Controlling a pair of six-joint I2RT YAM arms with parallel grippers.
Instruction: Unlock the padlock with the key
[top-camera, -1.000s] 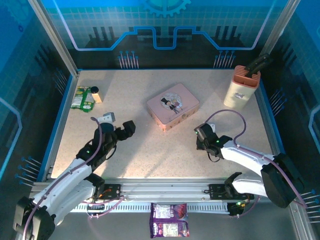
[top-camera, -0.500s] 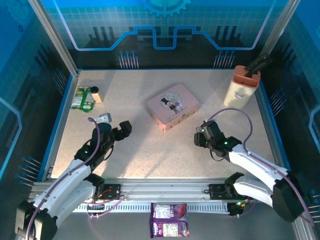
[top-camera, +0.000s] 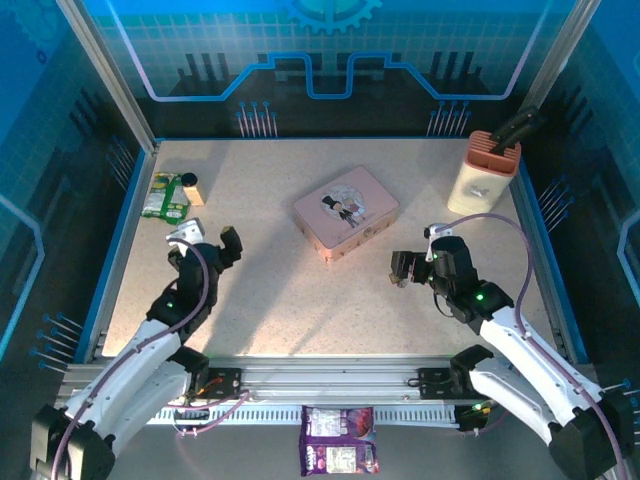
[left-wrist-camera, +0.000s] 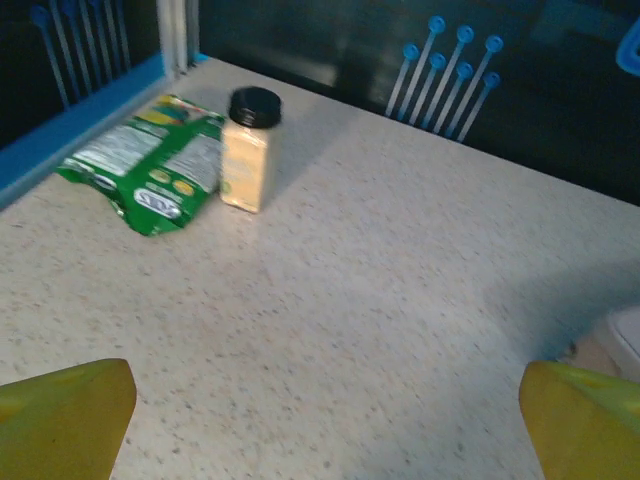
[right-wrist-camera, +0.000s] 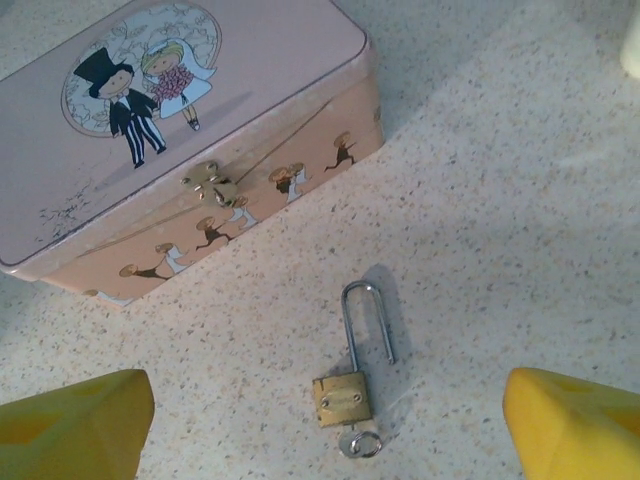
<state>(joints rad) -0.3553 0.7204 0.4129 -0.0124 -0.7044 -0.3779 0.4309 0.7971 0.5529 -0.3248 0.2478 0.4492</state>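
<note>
From above, the desk (top-camera: 300, 310) carried a pink tin (top-camera: 345, 212) near its middle. A cream holder (top-camera: 483, 178) stood at the far right corner, and a green packet (top-camera: 163, 197) lay beside a small jar (top-camera: 190, 188) at the far left. The left gripper (top-camera: 205, 240) hung over the left side of the desk with its fingers spread and nothing between them. The right gripper (top-camera: 403, 268) sat just right of the tin's near corner, pointing towards it.

The right wrist camera gave the close detail. The padlock (right-wrist-camera: 342, 398) lay flat on the desk just in front of the tin's side wall, apart from it. Its thin shackle (right-wrist-camera: 352, 320) pointed towards the tin, and the shackle's shorter leg ended clear of the brass body. The key (right-wrist-camera: 360, 441) showed as a small round head touching the bottom edge of the body; whether its blade sat in the keyhole could not be told. The yellow fingers (right-wrist-camera: 70, 425) stood wide apart at either side of the padlock, touching nothing.

The left wrist camera looked across bare desk to the packet and the black-capped jar, which were touching. Its own fingers (left-wrist-camera: 60, 420) were also wide apart.
</note>
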